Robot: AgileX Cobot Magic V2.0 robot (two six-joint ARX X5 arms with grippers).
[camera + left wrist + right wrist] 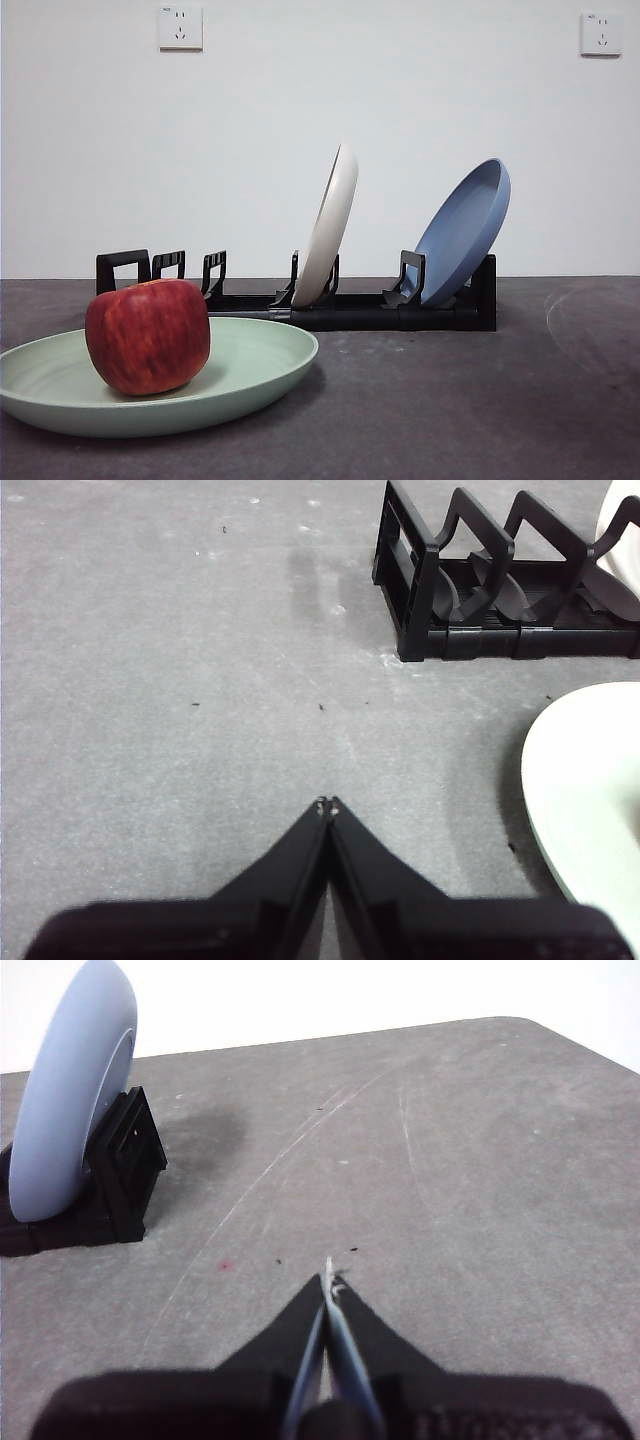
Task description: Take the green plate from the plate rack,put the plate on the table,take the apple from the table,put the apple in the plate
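Observation:
The red apple (148,335) rests inside the green plate (250,375), which lies flat on the table (450,410) at the front left. Behind them stands the black plate rack (350,305), its left slots bare. The left wrist view catches the green plate's rim (585,790) and the plate rack's end (430,590); my left gripper (327,805) hovers shut over bare table beside the plate, holding nothing. My right gripper (328,1280) is shut too, over the table past the plate rack's end (125,1165). Neither arm shows in the front view.
A cream-white plate (330,225) leans in the rack's middle slot and a blue plate (465,230) in its right end slot. The blue plate (70,1090) also shows in the right wrist view. A white wall with two sockets stands behind.

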